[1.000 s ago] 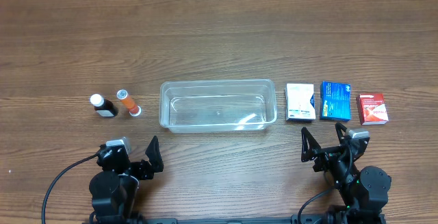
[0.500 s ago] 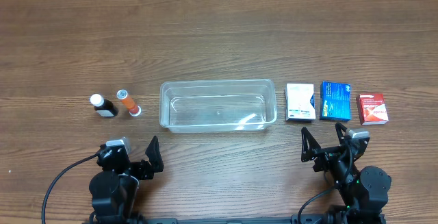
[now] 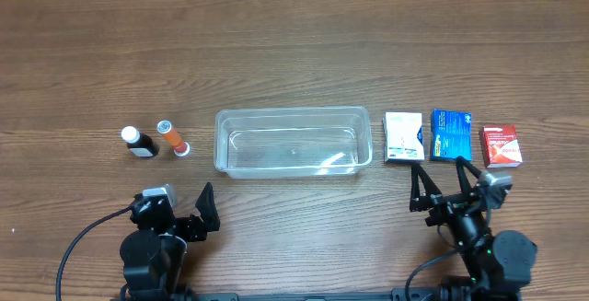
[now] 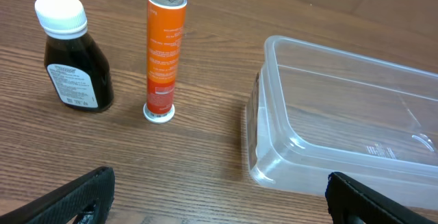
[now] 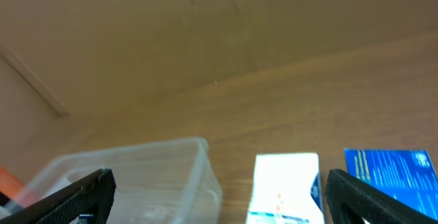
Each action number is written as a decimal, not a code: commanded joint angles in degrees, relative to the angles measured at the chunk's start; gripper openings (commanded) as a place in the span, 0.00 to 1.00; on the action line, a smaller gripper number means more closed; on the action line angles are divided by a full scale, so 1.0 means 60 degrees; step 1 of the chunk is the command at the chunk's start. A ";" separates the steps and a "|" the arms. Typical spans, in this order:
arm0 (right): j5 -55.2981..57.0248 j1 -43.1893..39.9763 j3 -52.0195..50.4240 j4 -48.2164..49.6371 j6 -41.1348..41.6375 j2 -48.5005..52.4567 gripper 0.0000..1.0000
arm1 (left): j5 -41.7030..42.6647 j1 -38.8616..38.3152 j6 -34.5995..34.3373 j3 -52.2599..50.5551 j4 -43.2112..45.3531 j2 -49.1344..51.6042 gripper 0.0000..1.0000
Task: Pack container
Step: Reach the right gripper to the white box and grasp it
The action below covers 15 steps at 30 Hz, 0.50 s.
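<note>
The clear plastic container (image 3: 293, 111) stands empty at the table's middle. It also shows in the left wrist view (image 4: 263, 107) and the right wrist view (image 5: 137, 166). Left of it stand a dark bottle with a white cap (image 3: 139, 142) (image 4: 72, 63) and an orange tube (image 3: 171, 137) (image 4: 163, 53). Right of it lie a white box (image 3: 403, 137) (image 5: 284, 183), a blue box (image 3: 451, 135) (image 5: 390, 172) and a red box (image 3: 502, 145). My left gripper (image 3: 177, 204) (image 4: 219, 196) is open and empty, near the front edge. My right gripper (image 3: 444, 186) (image 5: 219, 196) is open and empty, just in front of the white and blue boxes.
The wooden table (image 3: 294, 52) stretches bare behind the row of things. A brown cardboard wall (image 5: 171, 32) stands at the far edge. Both arm bases sit at the near edge.
My right gripper has risen a little and turned slightly. The left arm and all the objects have stayed put.
</note>
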 commanded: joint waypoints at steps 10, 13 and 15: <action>0.1064 0.0047 1.0240 -0.7650 -0.1038 0.9610 1.00 | -0.0131 0.0062 0.0113 -0.0033 0.0036 -0.0102 1.00; 0.0401 0.0047 1.1326 -0.8327 -0.0827 1.1792 1.00 | -0.0131 0.0062 0.0113 -0.0033 0.0036 -0.0102 1.00; 0.0226 0.0047 1.1326 -0.8309 -0.0798 1.2582 1.00 | -0.0131 0.0062 0.0113 -0.0033 0.0036 -0.0102 1.00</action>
